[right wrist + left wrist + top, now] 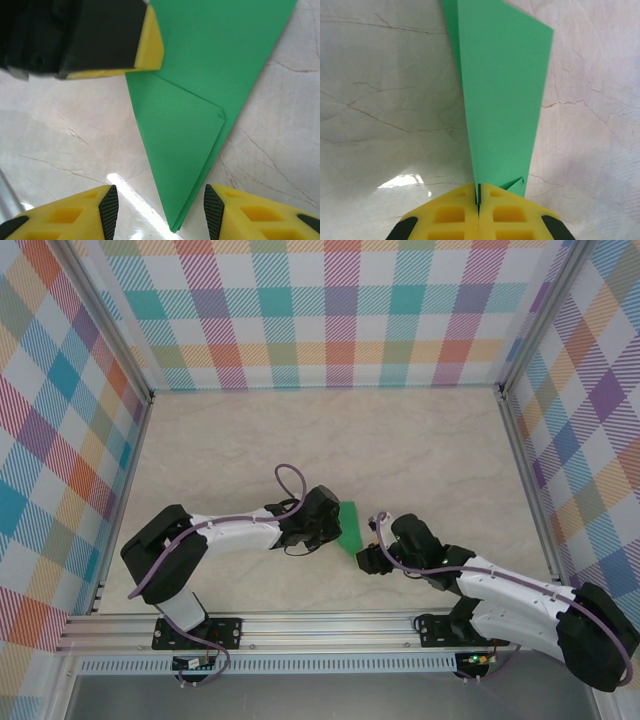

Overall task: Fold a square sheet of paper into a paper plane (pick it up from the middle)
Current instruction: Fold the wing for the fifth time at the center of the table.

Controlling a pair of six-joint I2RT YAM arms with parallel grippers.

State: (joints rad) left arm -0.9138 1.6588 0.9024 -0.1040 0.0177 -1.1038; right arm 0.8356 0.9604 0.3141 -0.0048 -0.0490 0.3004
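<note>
Left gripper (478,199) clamps the paper plane (502,100) edge; right gripper (159,205) jaws apart. Light, floppy; I'd pinch the layered creases, probably stiffest.

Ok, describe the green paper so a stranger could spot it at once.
On the pale marble-look table, look between the two arms near the front edge. The paper plane is there, pinched by the left gripper: a narrow, creased, bright green wedge, the sole green thing on the tabletop.

left arm (230,532): white links, black joints | right arm (510,595): alike | cables (288,467): lilac | right gripper (161,205): yellow fingers (65,215), black pads
</note>
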